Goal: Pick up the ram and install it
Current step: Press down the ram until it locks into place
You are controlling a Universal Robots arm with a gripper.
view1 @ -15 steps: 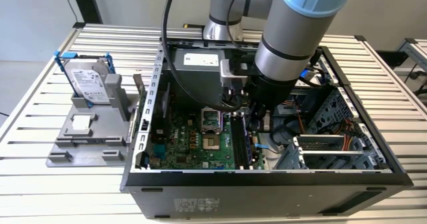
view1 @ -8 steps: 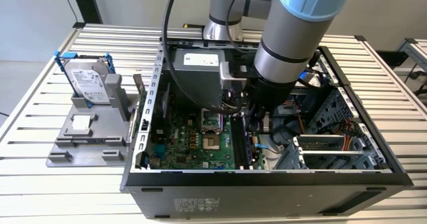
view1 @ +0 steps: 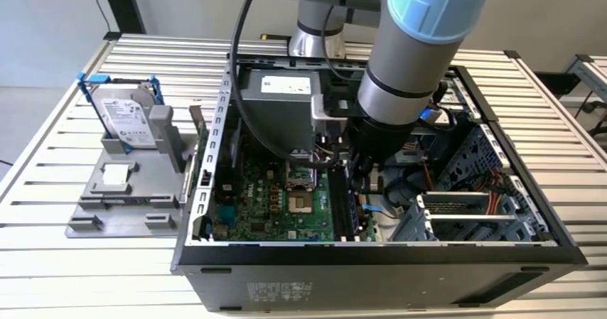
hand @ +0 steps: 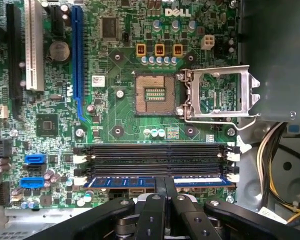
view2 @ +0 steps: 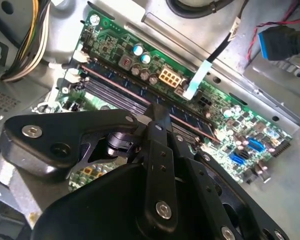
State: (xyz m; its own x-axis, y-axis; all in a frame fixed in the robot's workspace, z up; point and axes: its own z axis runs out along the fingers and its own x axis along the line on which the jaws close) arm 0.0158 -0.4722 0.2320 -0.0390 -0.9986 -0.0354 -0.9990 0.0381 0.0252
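In the exterior view the arm reaches into the open computer case (view1: 204,191), gripper (view1: 365,191) at the memory slots, hard drive (view1: 128,116) at nine o'clock. In the first wrist view the fingers (hand: 164,186) close, seemingly pinching, on the ram (hand: 155,181) in the nearest slot, six o'clock of the CPU socket (hand: 155,94).

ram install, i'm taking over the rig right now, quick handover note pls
Gripper: down inside the open PC case, fingers closed on the ram.
Ram: lying along the memory slot nearest the board edge on the motherboard; the other memory slots are empty.
Done: ram picked up and brought to the slot.
Left: whether it is fully seated cannot be told; gripper has not let go.
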